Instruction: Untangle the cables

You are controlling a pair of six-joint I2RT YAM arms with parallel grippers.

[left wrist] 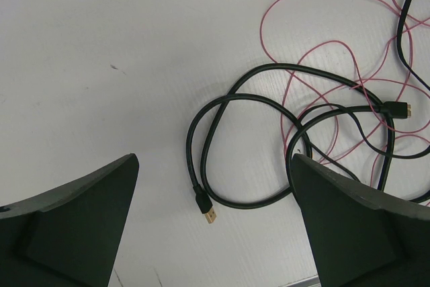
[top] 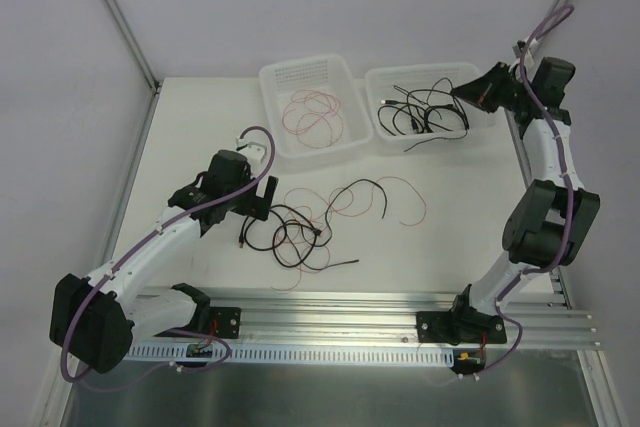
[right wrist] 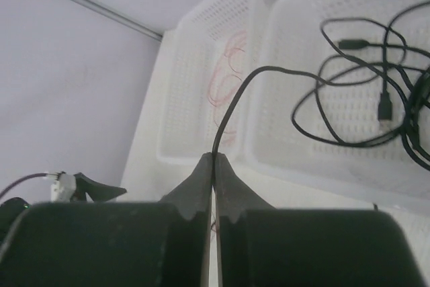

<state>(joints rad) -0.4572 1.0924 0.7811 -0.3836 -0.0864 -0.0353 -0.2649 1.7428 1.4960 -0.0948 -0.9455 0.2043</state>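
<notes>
Two baskets: the left basket point(top: 300, 64) and the right basket point(top: 420, 71), both white perforated plastic, stand side by side at 12 o'clock on the bench point(top: 200, 147).
Red wire coil point(top: 318, 115): lies in loose loops inside the left basket.
Black cable bundle point(top: 425, 115): lies piled inside the right basket, with one strand trailing over the basket's 6 o'clock rim onto the bench.
Tangle point(top: 305, 227): black cables and fine red wires looped through one another at the middle of the bench, at 6 o'clock from the left basket.
USB plug point(left wrist: 206, 210): a gold-tipped end of a black cable, flat on the bench at the 9 o'clock side of its own loop.
Left gripper point(top: 262, 197): fingers wide apart with nothing between them, above the bench at 9 o'clock of the tangle.
Right gripper point(top: 462, 94): fingers pressed together on the held cable, over the 2 o'clock part of the right basket.
Held cable point(right wrist: 235, 105): thin and black, it curves from the fingertips across to the black cable bundle.
</notes>
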